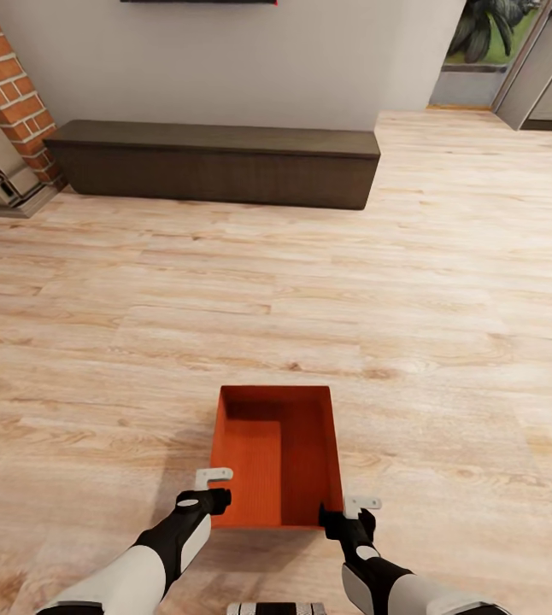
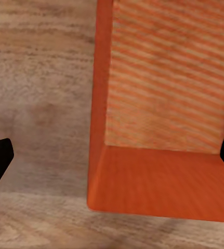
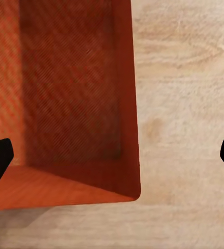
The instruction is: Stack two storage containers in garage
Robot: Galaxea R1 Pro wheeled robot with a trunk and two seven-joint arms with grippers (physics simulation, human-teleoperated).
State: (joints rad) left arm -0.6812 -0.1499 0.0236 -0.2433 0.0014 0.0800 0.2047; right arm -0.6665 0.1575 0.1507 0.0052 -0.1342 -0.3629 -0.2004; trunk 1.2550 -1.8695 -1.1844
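Note:
One orange-red storage container [image 1: 278,457] stands open side up on the light wood-plank floor [image 1: 310,290] of the living room, just in front of me. My left gripper [image 1: 214,489] is open at its near left corner. In the left wrist view the left gripper [image 2: 112,158] has its fingers spread wide, with the storage container's [image 2: 163,104] side wall between them. At the near right corner my right gripper [image 1: 355,511] is open too. The right wrist view shows the right gripper [image 3: 112,158] straddling the storage container's [image 3: 70,93] right wall, fingertips far from it.
A long low dark bench [image 1: 216,162] runs along the white wall ahead. The red brick fireplace [image 1: 7,85] is at the far left. At the far right a grey panel [image 1: 549,77] flanks an opening with a plant [image 1: 490,30]. Wide wood floor lies between.

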